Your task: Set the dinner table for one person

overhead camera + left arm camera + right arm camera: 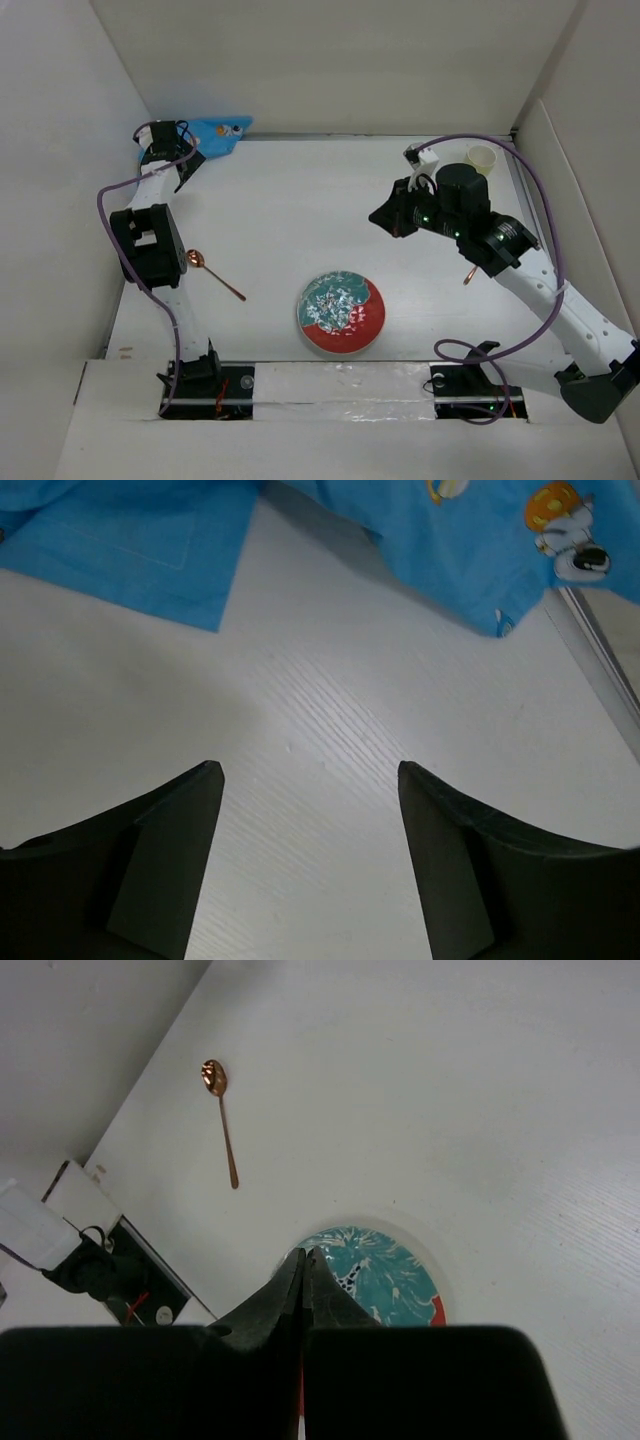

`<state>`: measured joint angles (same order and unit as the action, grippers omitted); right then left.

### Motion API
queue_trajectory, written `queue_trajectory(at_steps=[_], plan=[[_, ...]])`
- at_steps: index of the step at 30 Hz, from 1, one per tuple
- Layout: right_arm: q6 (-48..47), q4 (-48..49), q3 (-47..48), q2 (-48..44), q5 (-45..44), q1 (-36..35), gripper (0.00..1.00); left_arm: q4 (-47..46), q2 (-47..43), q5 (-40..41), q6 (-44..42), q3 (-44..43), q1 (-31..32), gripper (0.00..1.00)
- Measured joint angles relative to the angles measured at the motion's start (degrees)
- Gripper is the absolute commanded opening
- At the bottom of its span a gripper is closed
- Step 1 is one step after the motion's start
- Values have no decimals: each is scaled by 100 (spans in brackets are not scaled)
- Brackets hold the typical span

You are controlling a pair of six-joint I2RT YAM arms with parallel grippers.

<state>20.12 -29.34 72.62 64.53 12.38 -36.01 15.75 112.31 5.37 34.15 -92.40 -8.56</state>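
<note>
The left pincer (308, 772) is spread wide with nothing between its fingers. It hangs low over the bare white grain of the dinner table (300, 710) at the far left corner. Just beyond its tips lies the blue cartoon-print placemat (130, 540), rumpled along the far edge — near the fingers but not touched by them. The right pincer (303, 1255) has its fingers pressed together on nothing and is held high above the table toward the right side, with the tabletop spreading out below and around it. Beneath its tips in the wrist view sits the red and teal plate (380, 1275), which rests by the middle of the near edge. A copper spoon (222, 1120) lies flat near the left edge with its bowl toward that edge, well apart from both pincers. A white cup (482, 158) stands in the far right corner — behind the right arm
</note>
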Motion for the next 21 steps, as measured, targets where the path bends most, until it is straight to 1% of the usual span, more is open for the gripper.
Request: queue_trajectory(at_steps=[1,2,3,4,6,7,9,10,13,16,18,21], plan=[[0,-20,0,-4,-22,0,12,-46,260,63,83,-219,-98,70],[-2,-44,0,-4,-61,13,23,-42,428,107,157,-356,-160,70],[15,-92,0,-4,-101,28,27,-76,595,131,251,-501,-219,71],[22,-133,2,-4,-136,39,34,-114,721,136,326,-592,-256,71],[28,-199,4,-4,-240,50,41,-205,973,105,525,-732,-343,71],[42,-214,4,-4,-278,63,47,-262,1091,76,634,-774,-378,71],[74,-227,9,-4,-341,74,53,-352,1353,7,839,-868,-415,71],[105,-227,9,-4,-358,74,57,-407,1488,-44,920,-911,-435,71],[219,-234,9,-2,-361,74,59,-494,1961,-166,1106,-1198,-463,71],[358,-223,11,37,-354,74,59,-715,2332,-328,1255,-1803,-468,68],[431,-223,50,125,-354,72,58,-831,2559,-466,1316,-2074,-466,66],[531,-214,146,354,-354,61,58,-970,2839,-605,1408,-2358,-457,65]])
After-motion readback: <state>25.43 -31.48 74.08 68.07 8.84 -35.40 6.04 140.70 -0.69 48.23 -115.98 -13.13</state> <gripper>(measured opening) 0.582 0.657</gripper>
